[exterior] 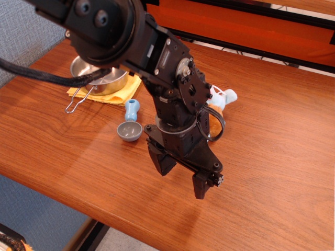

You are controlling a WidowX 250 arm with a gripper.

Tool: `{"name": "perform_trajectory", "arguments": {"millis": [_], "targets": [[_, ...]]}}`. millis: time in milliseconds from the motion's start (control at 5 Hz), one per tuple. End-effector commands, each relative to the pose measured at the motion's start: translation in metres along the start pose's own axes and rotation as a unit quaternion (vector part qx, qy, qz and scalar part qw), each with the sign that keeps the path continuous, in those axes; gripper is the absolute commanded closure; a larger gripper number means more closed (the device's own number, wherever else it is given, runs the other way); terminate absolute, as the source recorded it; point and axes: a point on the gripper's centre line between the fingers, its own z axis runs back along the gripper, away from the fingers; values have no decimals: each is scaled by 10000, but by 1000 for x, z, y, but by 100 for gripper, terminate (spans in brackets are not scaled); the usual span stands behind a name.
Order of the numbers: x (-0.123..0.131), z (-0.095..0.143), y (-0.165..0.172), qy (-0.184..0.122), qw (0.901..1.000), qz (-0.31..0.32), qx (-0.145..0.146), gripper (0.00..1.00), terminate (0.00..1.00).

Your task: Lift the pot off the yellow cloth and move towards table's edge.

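Note:
The shiny steel pot (104, 78) sits on the yellow cloth (123, 93) at the back left of the table (272, 146). Its wire loop handle (78, 100) points toward the front left, past the cloth. The arm hides the pot's upper part. My gripper (180, 179) hangs open and empty above the table's middle front, well to the right of the pot and in front of it, with its two black fingers spread apart.
A small blue-grey scoop (130, 125) lies just in front of the cloth. A white and blue soft toy (222, 98) lies behind the arm. An orange-and-black panel (251, 26) runs along the back. The table's rounded front edge (78, 201) runs diagonally at lower left.

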Motion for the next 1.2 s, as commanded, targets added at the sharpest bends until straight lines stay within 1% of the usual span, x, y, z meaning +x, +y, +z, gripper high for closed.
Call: {"name": "perform_trajectory", "arguments": {"millis": [0,200,400,600,800,1000], "targets": [[0,0,0,0,10000,0,0,0,0],[15,21,19,-255,9994,204,93,0,0],[32,35,45,-417,9981,439,110,0,0],[51,56,74,-569,9954,727,269,0,0],[65,56,114,-439,9899,1227,559,0,0],[72,51,148,-257,9836,1564,862,0,0]]}}
